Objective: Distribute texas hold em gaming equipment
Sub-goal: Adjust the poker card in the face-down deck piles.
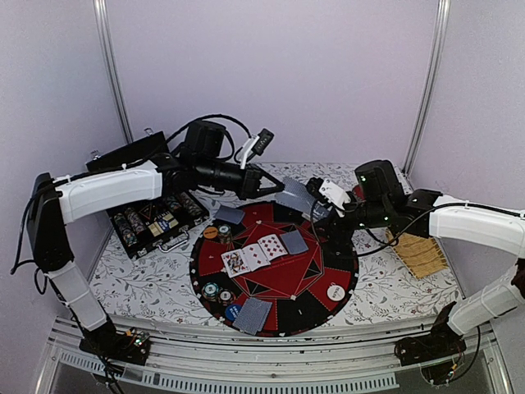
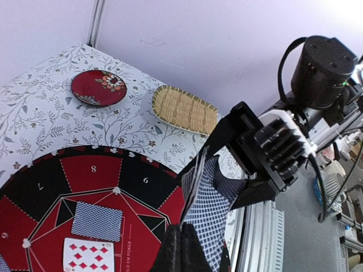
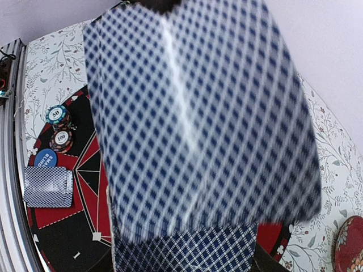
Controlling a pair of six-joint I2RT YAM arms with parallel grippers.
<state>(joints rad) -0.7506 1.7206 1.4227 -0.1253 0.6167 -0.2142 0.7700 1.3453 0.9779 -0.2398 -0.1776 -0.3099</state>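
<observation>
Grey-blue backs up, the near cards [image 1: 253, 315] lie dealt at the lower edge of the round red-and-black mat [image 1: 287, 283] on the tabletop, beside two chips [image 1: 218, 293] and a blue button [image 1: 233, 312]. A white button [image 1: 335, 291] sits lower right. At mid-frame the board cards [image 1: 264, 249] are laid out, and up-left another seat has a far card [image 1: 230, 215] and an orange button [image 1: 211, 232]. Above that, my left tool [image 2: 190, 238] is clamped on a card or two drawn off the deck [image 2: 204, 209]. The right tool [image 2: 224, 175] has its jaws either side of it; whether they pinch, I cannot tell. I judge two seats served, with the right side yet to get cards and chips.
</observation>
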